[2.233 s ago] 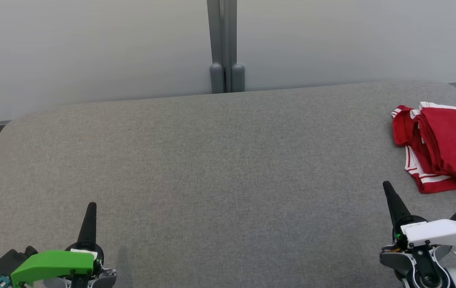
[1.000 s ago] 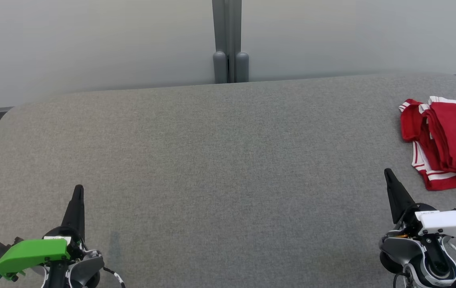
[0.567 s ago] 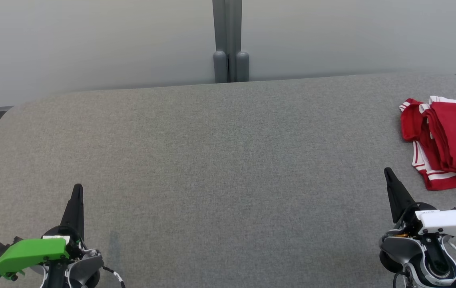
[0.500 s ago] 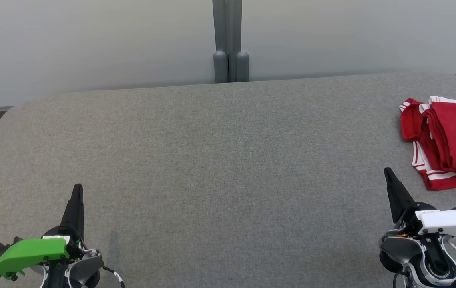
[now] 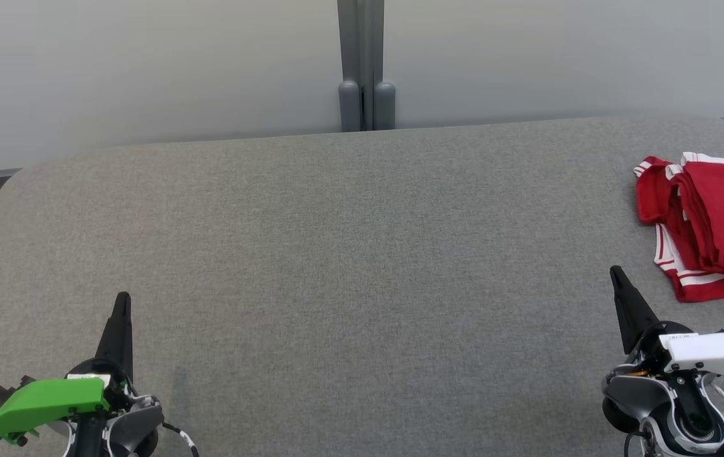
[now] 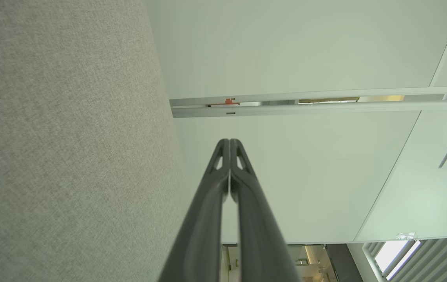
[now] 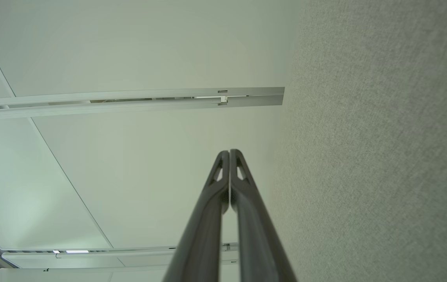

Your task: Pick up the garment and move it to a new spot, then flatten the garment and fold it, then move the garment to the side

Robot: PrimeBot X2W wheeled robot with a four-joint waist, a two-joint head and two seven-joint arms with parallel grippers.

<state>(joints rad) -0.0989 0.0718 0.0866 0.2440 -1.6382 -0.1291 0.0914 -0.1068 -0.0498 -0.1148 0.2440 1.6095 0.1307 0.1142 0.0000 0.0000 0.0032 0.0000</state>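
- Down at the lower left, my left claw (image 5: 123, 299) sits low over the grey padded table (image 5: 362, 254). It is clenched tight on nothing, dark tip pointing up the head view toward the far edge.
- Just behind that claw, the green cover (image 5: 51, 401) on my wrist sits close to the bottom edge.
- Left wrist camera backs it up: my two dark fingers (image 6: 207, 211) press together right up to the tip. Table fabric runs along one side of them, pale wall (image 6: 305, 47) along the other.
- Across the middle, the table top is a wide stretch of grey cloth between my two claws.
- Dead centre at the back, a grey post (image 5: 366, 63) stands upright against the wall, right behind the table's far edge.
- Over at the lower right, my right claw (image 5: 617, 274) is clenched too and grips nothing. Its tip leans a touch to the left, with the white cover (image 5: 710, 352) on the wrist behind it.
- Right wrist camera: fingers (image 7: 203, 219) pressed flat against each other, table fabric beside them.
- Far right, the garment (image 5: 710, 222), red with white stripe trim, lies folded in a stack on the table, partly cut off by the head view's right edge. It is near my right claw, up and to the right of the tip, but apart from it.
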